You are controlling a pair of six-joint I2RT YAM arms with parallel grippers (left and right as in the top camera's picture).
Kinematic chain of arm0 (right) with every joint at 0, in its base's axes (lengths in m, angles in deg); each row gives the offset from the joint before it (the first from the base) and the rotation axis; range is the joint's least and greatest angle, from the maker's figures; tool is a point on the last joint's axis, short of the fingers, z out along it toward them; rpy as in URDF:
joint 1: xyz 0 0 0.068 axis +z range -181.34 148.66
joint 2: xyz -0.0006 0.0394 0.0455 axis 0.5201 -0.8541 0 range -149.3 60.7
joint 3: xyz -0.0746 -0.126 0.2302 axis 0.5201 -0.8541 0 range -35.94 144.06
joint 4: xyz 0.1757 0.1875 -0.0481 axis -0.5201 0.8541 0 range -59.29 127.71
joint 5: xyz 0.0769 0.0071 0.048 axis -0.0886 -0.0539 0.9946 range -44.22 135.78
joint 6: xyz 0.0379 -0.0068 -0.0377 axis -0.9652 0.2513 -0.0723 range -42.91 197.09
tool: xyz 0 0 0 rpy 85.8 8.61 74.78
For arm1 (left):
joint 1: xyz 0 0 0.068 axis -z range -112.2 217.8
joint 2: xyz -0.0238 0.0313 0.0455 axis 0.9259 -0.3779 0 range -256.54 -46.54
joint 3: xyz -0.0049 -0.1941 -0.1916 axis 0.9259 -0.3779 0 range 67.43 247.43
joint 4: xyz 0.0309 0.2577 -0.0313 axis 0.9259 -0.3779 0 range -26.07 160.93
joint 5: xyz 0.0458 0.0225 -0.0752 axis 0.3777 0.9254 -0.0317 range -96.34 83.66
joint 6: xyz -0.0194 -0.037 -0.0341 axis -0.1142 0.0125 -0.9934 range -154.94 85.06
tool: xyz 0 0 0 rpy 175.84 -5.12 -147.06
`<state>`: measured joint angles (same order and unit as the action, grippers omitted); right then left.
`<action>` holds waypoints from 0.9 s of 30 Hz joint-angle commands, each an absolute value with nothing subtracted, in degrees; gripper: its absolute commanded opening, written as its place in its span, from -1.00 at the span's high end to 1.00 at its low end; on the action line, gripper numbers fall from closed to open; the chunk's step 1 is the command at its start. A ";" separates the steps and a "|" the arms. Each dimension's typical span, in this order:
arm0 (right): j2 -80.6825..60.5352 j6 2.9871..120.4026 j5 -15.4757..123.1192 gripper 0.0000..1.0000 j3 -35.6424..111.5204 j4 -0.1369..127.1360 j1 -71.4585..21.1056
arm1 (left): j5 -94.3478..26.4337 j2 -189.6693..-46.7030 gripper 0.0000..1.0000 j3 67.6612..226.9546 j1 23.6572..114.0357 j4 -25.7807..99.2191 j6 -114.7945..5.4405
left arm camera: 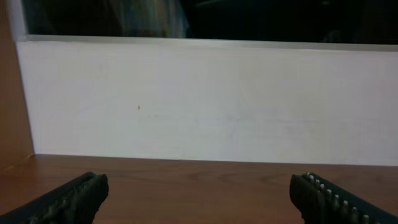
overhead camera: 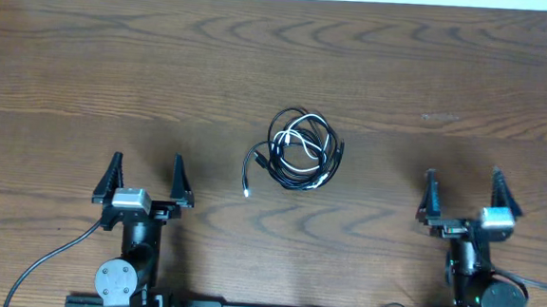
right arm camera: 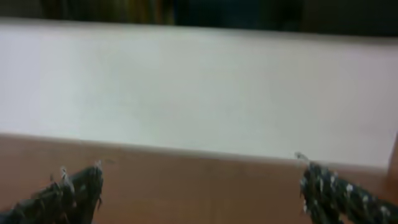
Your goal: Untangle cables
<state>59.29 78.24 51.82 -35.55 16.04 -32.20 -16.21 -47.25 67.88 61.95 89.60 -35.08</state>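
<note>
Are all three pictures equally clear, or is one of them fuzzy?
Overhead: sharp and evenly lit, the cables crisp against the table. Left wrist: fairly clear, with the left gripper dark along the bottom edge. Right wrist: the fuzziest, the whole frame soft and the right gripper smeared at its edges.

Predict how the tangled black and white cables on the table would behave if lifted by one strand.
Probably floppy: the cable tangle lies in loose thin loops, so it would sag. Likely light, being thin cord. The interwoven white cable would probably rise with the black cable; the loose plug end may swing.
</note>
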 commanded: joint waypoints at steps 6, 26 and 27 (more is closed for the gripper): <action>56.78 81.43 52.11 -0.99 -32.63 13.33 -32.42 | -17.61 -54.42 -0.96 79.68 61.75 89.56 -30.78; 12.56 81.28 59.69 -0.99 17.14 30.90 -29.43 | -17.87 -95.62 -0.97 127.22 61.75 64.20 -28.63; 11.49 81.43 59.69 -0.99 19.35 33.74 -28.73 | -17.85 -95.62 -0.96 128.80 61.75 61.28 -26.86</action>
<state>12.97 80.73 57.88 13.78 30.20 -30.32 -17.11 -96.27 123.61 61.95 65.30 -30.84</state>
